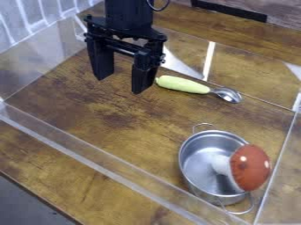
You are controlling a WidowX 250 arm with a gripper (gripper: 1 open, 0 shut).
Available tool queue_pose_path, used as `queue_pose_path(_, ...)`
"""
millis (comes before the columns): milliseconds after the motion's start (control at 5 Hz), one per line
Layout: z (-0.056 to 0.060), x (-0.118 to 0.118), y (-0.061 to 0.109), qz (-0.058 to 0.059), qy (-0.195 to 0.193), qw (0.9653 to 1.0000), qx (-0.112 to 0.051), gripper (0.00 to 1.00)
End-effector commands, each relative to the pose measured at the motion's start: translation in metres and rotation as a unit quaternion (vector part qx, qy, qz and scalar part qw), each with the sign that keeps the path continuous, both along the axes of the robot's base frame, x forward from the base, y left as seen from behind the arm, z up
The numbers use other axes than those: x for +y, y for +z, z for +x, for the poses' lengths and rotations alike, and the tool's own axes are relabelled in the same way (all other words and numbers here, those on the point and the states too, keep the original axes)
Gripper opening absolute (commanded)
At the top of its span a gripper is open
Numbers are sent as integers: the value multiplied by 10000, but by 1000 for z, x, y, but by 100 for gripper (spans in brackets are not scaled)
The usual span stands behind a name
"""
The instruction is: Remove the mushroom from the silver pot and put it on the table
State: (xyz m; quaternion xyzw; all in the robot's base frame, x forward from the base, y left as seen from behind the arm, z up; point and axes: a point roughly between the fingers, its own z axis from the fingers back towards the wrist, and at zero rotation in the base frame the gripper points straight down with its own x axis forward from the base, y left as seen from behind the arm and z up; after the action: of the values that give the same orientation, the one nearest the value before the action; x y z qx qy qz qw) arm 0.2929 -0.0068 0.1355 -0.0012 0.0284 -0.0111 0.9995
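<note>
The mushroom (248, 166), with a red-brown cap and white stem, lies tilted inside the silver pot (200, 150) at the lower right of the table (106, 105). My gripper (123, 77) hangs well to the upper left of the pot, pointing straight down above the wood. Its two black fingers stand open with nothing between them.
A spoon with a yellow-green handle (185, 84) and metal bowl (227, 95) lies just right of the gripper. Clear acrylic walls (70, 141) border the tabletop on all sides. Bare wood lies between the gripper and the pot.
</note>
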Motion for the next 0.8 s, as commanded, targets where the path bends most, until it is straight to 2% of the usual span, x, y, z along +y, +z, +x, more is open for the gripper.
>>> queue_pose_path(0, 2, -8, -10, -39, -294, 9995, 129, 100)
queue_pose_path(200, 5, -27, -25, 0, -1213, 9926, 109, 100)
queue_pose_path(400, 10, -58, -40, 85, -2363, 9716, -29, 100)
queue_pose_path(600, 21, -95, -47, 156, -3492, 9368, -172, 100)
